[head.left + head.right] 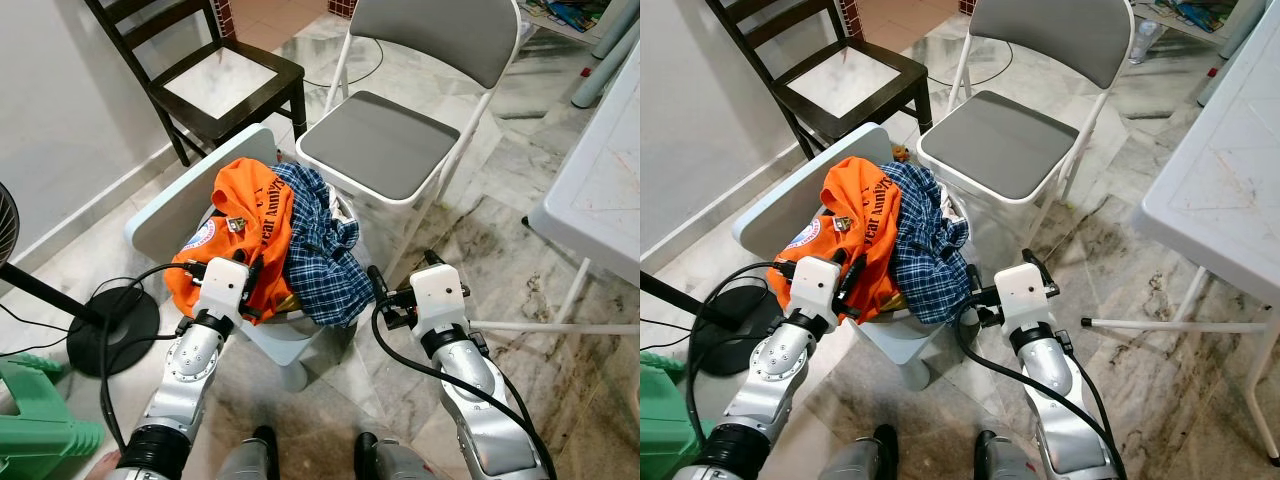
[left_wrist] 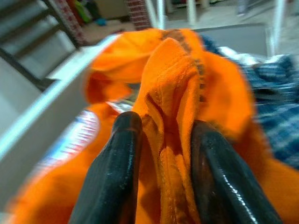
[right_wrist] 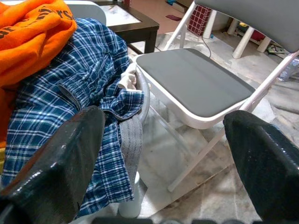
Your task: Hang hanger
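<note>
Left pincer [image 2: 161,154] pinches orange shirt [image 1: 235,235] fold; right pincer [image 3: 163,158] wide open, empty.

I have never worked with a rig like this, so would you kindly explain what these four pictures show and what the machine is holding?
This is a walking humanoid robot with two silver arms, each ending in a pincer of two long black fingers. The two wide pictures come from a stereo camera on its head, looking down in front of it. The other two come from cameras on the wrists, looking along each pincer's fingers.

Before it stands a white laundry basket heaped with an orange shirt and a blue plaid garment. Behind that are a grey folding chair and a dark wooden chair; a white table is on the right.

The left pincer is shut on a fold of the orange shirt. The right pincer is open and holds nothing, beside the plaid garment.
</note>
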Robot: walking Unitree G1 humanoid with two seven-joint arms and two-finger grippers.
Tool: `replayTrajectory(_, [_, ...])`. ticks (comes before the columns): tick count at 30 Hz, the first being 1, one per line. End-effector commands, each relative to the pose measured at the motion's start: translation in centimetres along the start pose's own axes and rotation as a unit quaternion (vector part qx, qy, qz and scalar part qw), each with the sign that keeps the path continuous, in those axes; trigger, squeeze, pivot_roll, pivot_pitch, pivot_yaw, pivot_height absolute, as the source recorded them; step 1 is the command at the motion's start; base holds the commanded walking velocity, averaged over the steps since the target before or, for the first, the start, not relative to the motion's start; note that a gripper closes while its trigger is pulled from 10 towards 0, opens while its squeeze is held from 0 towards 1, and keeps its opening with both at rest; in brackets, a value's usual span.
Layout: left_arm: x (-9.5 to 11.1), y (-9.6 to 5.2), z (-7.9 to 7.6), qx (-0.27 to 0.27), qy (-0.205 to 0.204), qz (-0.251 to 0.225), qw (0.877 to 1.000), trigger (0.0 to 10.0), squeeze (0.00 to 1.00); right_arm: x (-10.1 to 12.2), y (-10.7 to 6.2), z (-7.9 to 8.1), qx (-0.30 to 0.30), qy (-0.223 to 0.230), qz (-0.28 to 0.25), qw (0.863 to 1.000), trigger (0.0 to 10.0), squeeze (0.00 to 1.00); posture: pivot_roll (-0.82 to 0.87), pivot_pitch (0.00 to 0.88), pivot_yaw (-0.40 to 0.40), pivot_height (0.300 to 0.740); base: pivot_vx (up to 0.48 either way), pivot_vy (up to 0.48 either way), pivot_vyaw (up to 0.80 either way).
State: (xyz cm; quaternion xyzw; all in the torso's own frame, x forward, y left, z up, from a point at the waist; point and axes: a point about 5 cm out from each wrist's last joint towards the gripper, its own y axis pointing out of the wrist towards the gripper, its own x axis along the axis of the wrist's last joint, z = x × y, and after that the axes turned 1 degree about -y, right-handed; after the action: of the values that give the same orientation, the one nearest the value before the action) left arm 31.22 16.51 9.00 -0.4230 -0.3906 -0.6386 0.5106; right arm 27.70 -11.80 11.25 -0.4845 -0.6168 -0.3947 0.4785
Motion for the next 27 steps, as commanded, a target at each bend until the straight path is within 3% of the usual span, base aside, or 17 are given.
replayTrajectory(1, [0.2,-0.2,1.2,0.031,0.036,0.001,0.999,10.0,1.00,-0.6,-0.2,0.4,0.008,0.001,0.013,1.000,10.0,0.00,0.04,0.270,0.023,0.740,0.000,0.000,0.00])
replayTrajectory(2, [0.3,-0.2,1.5,0.038,0.046,0.000,0.998,10.0,1.00,-0.6,-0.1,0.4,0.008,0.001,0.013,1.000,10.0,0.00,0.04,0.271,0.022,0.740,0.000,0.000,0.00])
replayTrajectory(3, [0.6,-0.2,1.7,0.044,0.053,-0.002,0.998,10.0,0.80,-0.6,-0.1,0.4,0.009,0.001,0.013,1.000,10.0,0.00,0.04,0.271,0.021,0.740,0.000,0.000,0.00])
replayTrajectory(4, [0.6,-0.2,1.7,0.044,0.053,-0.002,0.998,10.0,0.80,-0.6,-0.1,0.4,0.009,0.001,0.013,1.000,10.0,0.00,0.04,0.271,0.021,0.740,0.000,0.000,0.00])
replayTrajectory(5, [0.7,-0.2,1.8,0.050,0.056,-0.004,0.997,10.0,0.45,-0.6,-0.2,0.4,0.009,0.001,0.013,1.000,10.0,0.00,0.04,0.273,0.021,0.740,0.000,0.000,0.00])
replayTrajectory(6, [0.8,-0.1,1.9,0.054,0.058,-0.004,0.997,10.0,0.45,-0.6,-0.2,0.4,0.009,0.001,0.013,1.000,10.0,0.00,0.04,0.273,0.020,0.740,0.000,0.000,0.00])
replayTrajectory(7, [1.0,-0.1,1.9,0.060,0.064,-0.004,0.996,10.0,0.00,-0.6,-0.2,0.4,0.010,0.000,0.014,1.000,10.0,0.00,0.04,0.274,0.018,0.740,0.000,0.000,0.00])
replayTrajectory(18, [2.2,0.1,2.6,0.107,0.017,0.001,0.994,10.0,0.00,-0.7,-0.2,0.3,0.011,-0.001,0.014,1.000,10.0,0.00,0.04,0.276,0.017,0.740,0.000,0.000,0.00])
replayTrajectory(27, [0.8,0.0,1.8,0.106,-0.065,0.054,0.991,10.0,0.00,-0.6,-0.1,0.5,0.012,0.000,0.013,1.000,10.0,0.00,0.05,0.278,0.018,0.740,0.000,0.000,0.00])
